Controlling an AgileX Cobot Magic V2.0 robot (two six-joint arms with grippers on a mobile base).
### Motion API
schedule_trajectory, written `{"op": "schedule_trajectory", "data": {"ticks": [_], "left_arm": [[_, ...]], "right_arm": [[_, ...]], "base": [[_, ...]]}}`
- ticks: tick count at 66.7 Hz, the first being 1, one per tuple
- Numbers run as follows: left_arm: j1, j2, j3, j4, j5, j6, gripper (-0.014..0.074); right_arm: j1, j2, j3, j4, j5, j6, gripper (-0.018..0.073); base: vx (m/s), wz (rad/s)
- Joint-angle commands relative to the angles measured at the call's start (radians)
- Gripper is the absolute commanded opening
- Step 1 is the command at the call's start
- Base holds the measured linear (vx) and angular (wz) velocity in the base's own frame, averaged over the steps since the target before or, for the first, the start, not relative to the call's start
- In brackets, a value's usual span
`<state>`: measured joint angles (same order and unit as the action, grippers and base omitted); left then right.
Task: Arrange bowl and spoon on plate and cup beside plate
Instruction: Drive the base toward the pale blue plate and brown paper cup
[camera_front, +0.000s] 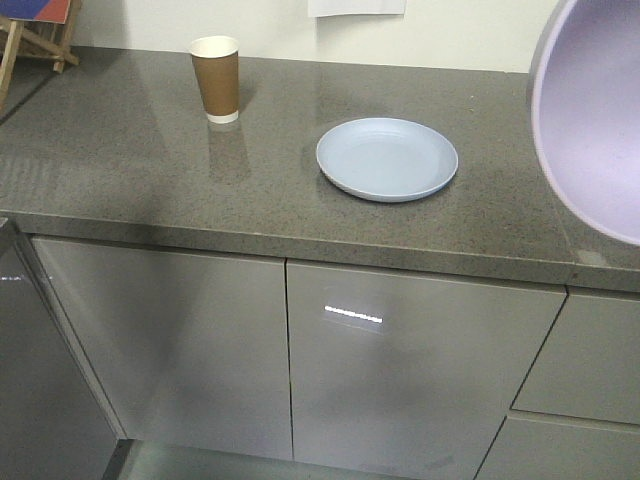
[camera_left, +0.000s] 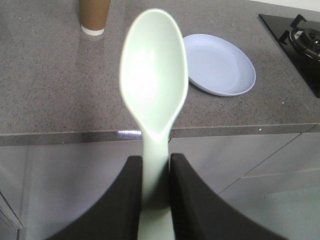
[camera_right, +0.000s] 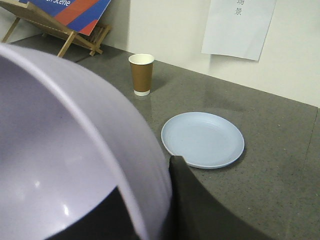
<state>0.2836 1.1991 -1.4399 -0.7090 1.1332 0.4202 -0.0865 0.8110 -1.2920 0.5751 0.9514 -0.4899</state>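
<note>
You are pinching the spoon handle in the left gripper and clamping the tilted bowl by its rim in the right gripper. The plate is lying bare, the cup well apart at far left; releasing at this tilt is risking the bowl skidding off

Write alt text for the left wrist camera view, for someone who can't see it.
The left gripper pinches the handle of a pale mint-green plastic spoon, filling the foreground. Behind it, a grey speckled stone countertop holds an empty round pale blue plate on the right and a brown paper cup at top left.
</note>
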Motion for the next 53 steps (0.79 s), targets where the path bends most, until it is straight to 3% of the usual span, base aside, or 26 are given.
{"op": "schedule_trajectory", "data": {"ticks": [1, 53], "left_arm": [[-0.001, -0.019, -0.026, -0.053, -0.045, 0.002, -0.0006], [-0.001, -0.019, -0.026, -0.053, -0.045, 0.002, -0.0006]], "right_arm": [[-0.002, 0.002, -0.027, 0.029, -0.064, -0.003, -0.0003], [-0.002, 0.002, -0.027, 0.029, -0.064, -0.004, -0.0003]], "base": [[0.11, -0.08], [0.08, -0.03]]}}
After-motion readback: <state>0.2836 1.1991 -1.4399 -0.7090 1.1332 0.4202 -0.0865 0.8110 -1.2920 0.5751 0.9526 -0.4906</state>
